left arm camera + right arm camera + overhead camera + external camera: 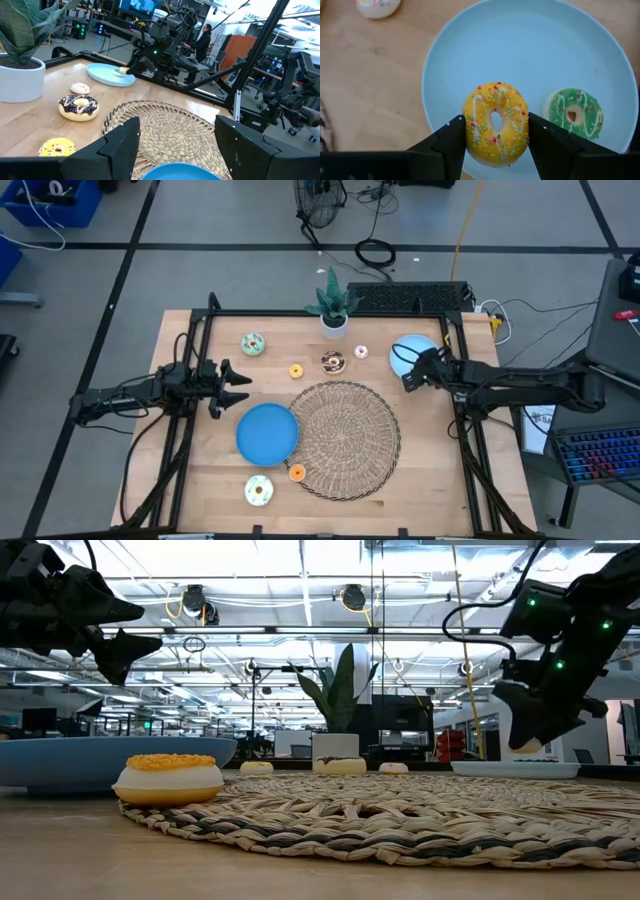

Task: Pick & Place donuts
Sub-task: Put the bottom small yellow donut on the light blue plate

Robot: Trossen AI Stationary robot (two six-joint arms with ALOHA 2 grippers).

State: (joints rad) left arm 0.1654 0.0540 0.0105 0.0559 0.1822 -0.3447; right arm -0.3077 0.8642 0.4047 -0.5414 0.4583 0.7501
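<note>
The right hand grips a yellow donut, a glossy ring with white drizzle and coloured sprinkles, its two dark fingers pressed against opposite sides. It hangs over a smooth pale-blue plate at the surface's far right, where a green-iced donut lies flat.

The left hand hovers at the left side, fingers spread wide and holding nothing, beside a darker blue plate.

On the light wooden surface lies a round wicker mat, coiled and coarse. Just off its near-left rim sits a small orange donut, with a larger white one close by. Beyond the mat are a brown sprinkled donut, a small yellow one, a pink one and a mint one.
</note>
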